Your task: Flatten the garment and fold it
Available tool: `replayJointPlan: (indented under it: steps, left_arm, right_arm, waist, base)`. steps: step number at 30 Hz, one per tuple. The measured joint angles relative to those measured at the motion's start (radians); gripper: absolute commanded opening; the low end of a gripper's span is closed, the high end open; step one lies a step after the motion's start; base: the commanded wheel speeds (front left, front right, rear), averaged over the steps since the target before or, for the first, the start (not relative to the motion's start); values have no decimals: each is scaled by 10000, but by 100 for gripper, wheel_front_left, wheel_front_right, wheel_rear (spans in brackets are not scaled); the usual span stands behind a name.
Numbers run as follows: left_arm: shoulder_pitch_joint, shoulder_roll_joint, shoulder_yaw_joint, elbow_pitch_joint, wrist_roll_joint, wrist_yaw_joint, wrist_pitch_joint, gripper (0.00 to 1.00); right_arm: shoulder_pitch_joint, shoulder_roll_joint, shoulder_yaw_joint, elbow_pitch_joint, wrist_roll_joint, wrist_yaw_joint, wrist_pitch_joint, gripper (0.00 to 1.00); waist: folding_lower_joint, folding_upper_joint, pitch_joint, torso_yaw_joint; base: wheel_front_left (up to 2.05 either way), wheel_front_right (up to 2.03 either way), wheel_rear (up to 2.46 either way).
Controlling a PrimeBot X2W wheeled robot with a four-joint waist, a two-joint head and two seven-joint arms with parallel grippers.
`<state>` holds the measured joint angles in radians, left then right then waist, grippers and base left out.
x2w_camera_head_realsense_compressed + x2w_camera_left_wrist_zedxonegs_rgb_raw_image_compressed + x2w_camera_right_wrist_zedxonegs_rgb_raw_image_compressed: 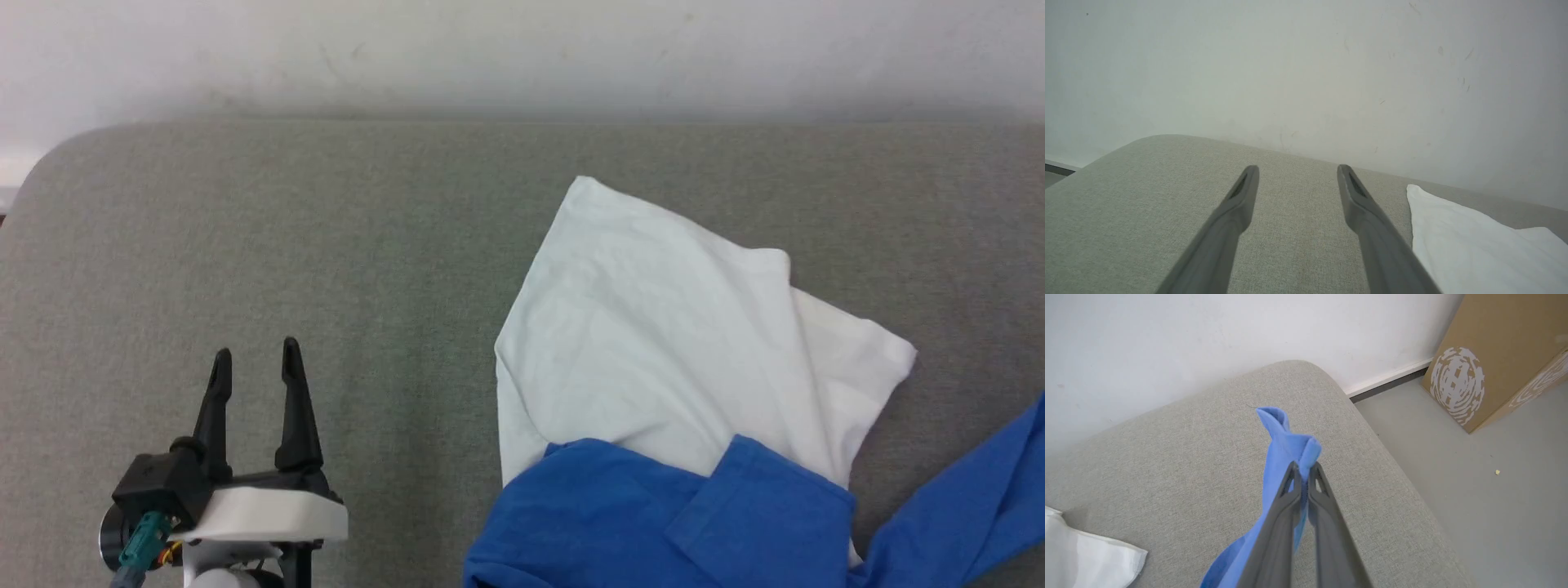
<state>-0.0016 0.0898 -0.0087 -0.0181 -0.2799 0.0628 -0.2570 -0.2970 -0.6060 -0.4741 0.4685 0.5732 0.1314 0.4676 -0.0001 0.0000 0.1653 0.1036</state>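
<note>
Garment crumpled on right half of cushion: white body toward wall, blue sleeves at robot side. Right gripper clamped on sleeve end, held above cushion, cloth trailing back toward body. Left gripper spread, empty, over bare cushion; garment lies to its right, apart. Likely next: left takes near edge, spread flat.

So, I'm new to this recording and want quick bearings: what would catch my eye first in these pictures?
A crumpled garment, white with royal-blue sleeves, lies on the right half of the grey cushion. The right gripper is shut on the end of one blue sleeve, holding it raised above the cushion. The left gripper stands open over bare cushion to the garment's left.
</note>
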Motion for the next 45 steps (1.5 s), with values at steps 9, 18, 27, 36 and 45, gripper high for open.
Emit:
replayJointPlan:
  steps: [9, 18, 27, 36, 45]
  left_arm:
    - [519, 15, 96, 199, 27, -2, 2, 100]
    - [810, 36, 17, 178, -8, -4, 125, 100]
    - [816, 52, -203, 169, -19, -94, 249, 100]
    - [694, 46, -360, 408, -105, -171, 242, 100]
    - [564, 38, -299, 729, -199, -174, 182, 100]
  right_arm:
    - [1212, 1569, 1620, -4663, -554, 0, 708, 0]
    - [2078, 5001, 4640, -6349, -1124, 0, 928, 0]
    - [2257, 5507, 7582, -4604, -435, 0, -178, 0]
    - [1419, 5544, 10995, -2153, 897, 0, -2146, 76]
    - [755, 5544, 11308, -1818, 397, 0, -4640, 100]
  waist:
    - [-1, 1, -1044, -470]
    - [-1, 0, -1963, -668]
    - [1, 0, -2087, -352]
    - [2, 0, -1587, 14]
    - [3, 0, -1330, 91]
  base:
    - [0, 0, 0]
    - [0, 0, 0]
    - [0, 0, 0]
    - [0, 0, 0]
    - [0, 0, 0]
